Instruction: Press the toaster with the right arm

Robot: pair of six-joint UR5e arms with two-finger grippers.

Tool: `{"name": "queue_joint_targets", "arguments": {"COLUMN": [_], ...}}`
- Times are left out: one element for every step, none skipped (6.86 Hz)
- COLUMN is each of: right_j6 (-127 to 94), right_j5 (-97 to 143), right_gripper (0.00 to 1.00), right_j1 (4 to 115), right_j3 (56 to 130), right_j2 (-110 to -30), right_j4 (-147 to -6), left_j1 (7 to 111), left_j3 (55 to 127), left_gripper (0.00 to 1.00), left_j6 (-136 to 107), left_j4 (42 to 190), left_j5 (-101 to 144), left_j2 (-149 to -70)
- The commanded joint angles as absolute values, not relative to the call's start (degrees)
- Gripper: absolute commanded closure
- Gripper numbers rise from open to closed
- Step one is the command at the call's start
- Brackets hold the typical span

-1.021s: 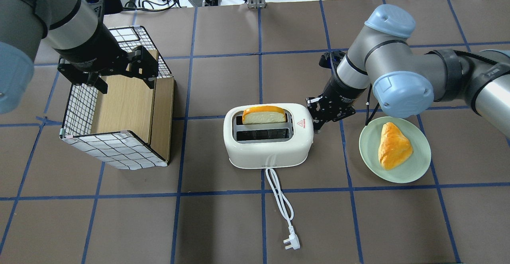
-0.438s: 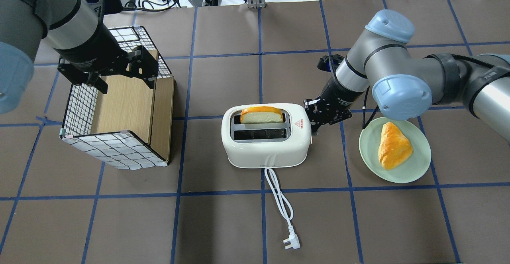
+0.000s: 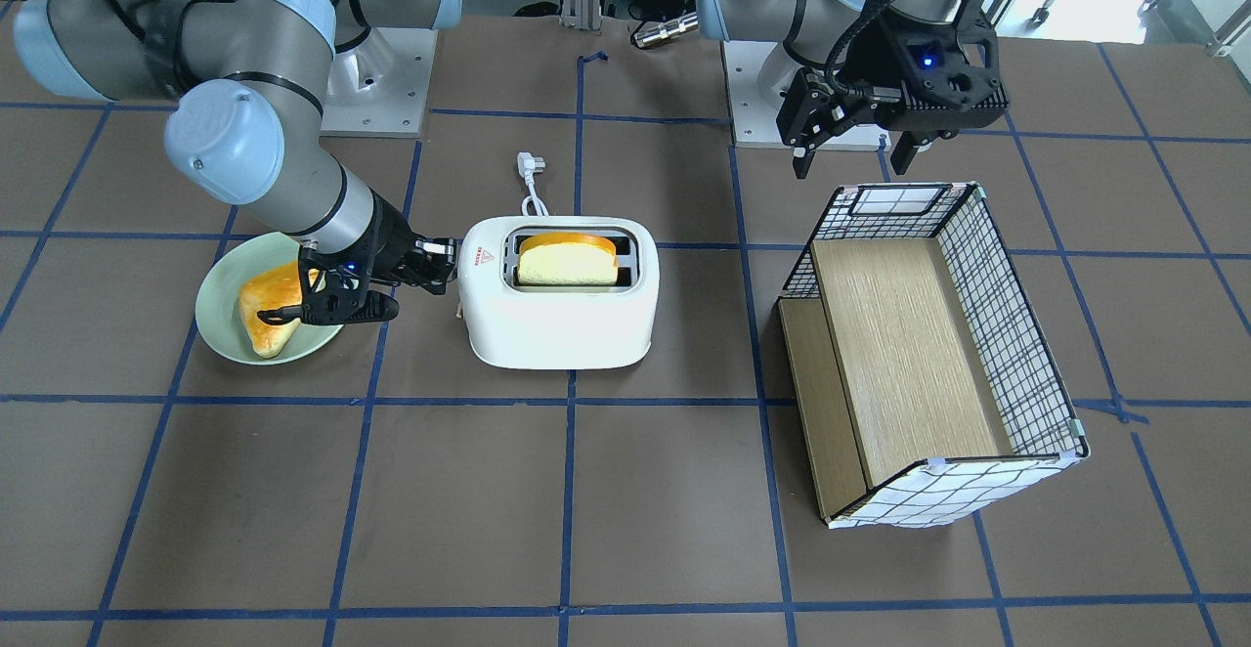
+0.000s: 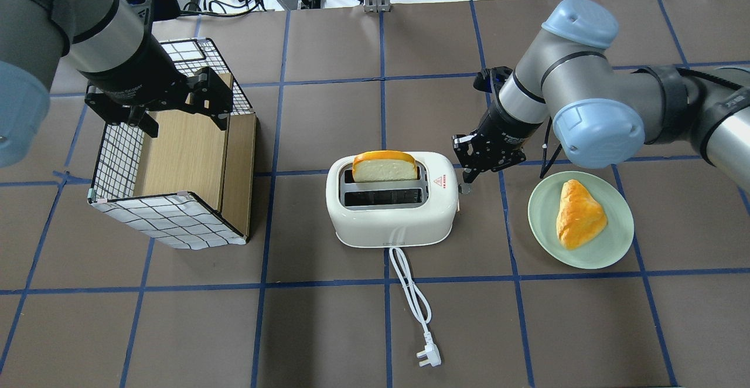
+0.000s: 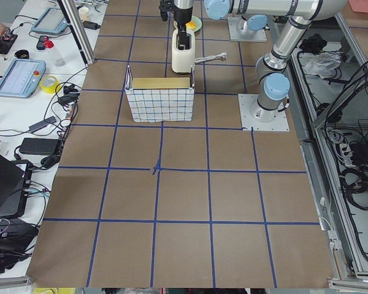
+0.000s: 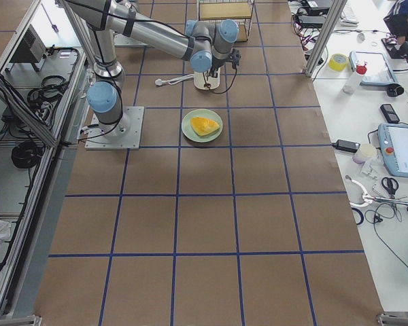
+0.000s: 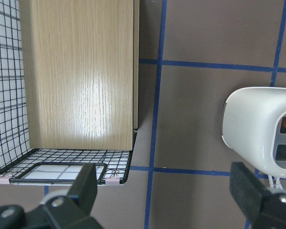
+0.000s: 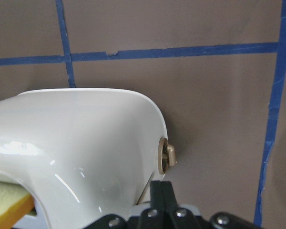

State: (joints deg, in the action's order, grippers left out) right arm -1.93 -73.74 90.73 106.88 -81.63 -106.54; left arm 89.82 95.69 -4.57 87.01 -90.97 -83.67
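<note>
- Right arm [image 4: 562, 101] slopes down; right gripper [image 4: 467, 184] pinched together, toaster [image 4: 392, 218] just beside its tip.
- Left gripper [image 7: 163, 175] spread apart.
- One toaster, one slice [image 4: 384, 170], one pastry [image 4: 579, 213], one plate [image 4: 612, 238].

The toaster [image 4: 392, 212], near the table's middle, bears a red warning triangle [image 4: 445, 180] on top, at its end nearest the right arm [image 4: 580, 83]. The line of red print beneath it is too small to read. White lettering on the wrists of the right arm and the left arm [image 4: 117, 54] is also illegible.
</note>
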Motion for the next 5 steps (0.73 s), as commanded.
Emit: {"name": "queue_joint_targets", "arguments": {"right_j6": [-4.4, -4.39, -4.39, -4.31, -4.39], "right_j5": [-77.85, -81.35, -86.26, -89.35, -92.08], "right_gripper": [0.5, 0.15, 0.08, 0.06, 0.02], "right_j1": [90.36, 90.79, 90.97, 91.05, 91.23], "right_j3": [101.28, 96.29, 89.89, 84.43, 81.5], "right_j2": [-84.1, -85.33, -85.34, -85.34, -85.43], "right_j4": [-101.36, -97.25, -91.38, -86.71, -85.88], "left_j1": [89.82, 89.82, 89.82, 89.82, 89.82], "left_j3": [95.71, 95.71, 95.71, 95.71, 95.71], "left_gripper": [0.0, 0.0, 0.0, 0.0, 0.0], "left_j6": [-4.57, -4.57, -4.57, -4.57, -4.57], "left_j4": [87.01, 87.01, 87.01, 87.01, 87.01], "left_j5": [-91.05, -91.05, -90.97, -90.97, -91.05], "left_j2": [-83.67, -83.67, -83.67, -83.67, -83.67]}}
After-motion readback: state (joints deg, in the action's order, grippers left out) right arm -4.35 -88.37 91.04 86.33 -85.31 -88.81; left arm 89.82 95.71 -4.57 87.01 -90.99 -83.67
